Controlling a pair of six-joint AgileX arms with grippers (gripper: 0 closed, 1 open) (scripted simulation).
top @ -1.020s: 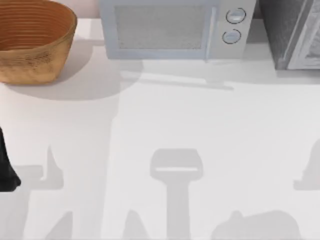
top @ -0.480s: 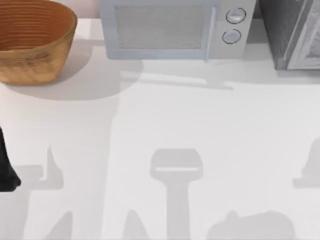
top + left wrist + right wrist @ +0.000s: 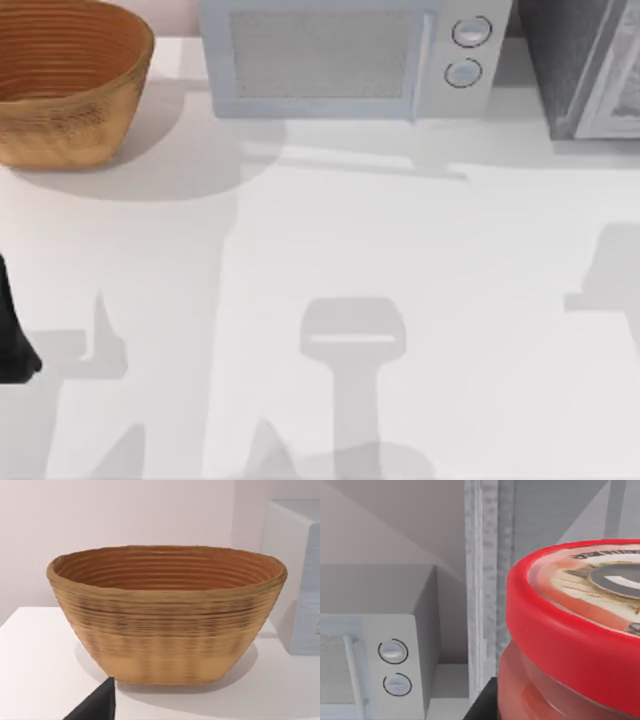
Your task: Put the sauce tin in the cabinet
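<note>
Red sauce tin (image 3: 575,645), printed lid, held in right gripper.

Legible text: none that we can read. The tin (image 3: 580,630), at the right of the right wrist view, carries dark print along its top rim, too blurred for us to make out. The microwave (image 3: 345,60) knobs bear no readable marks.

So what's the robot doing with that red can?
The right arm is carrying the sauce tin, which sits very close to its wrist camera. Ahead of it stand the cabinet and the white microwave beside it. The left arm waits at the table's left edge, facing the woven basket. The tin is not in the cabinet yet.
</note>
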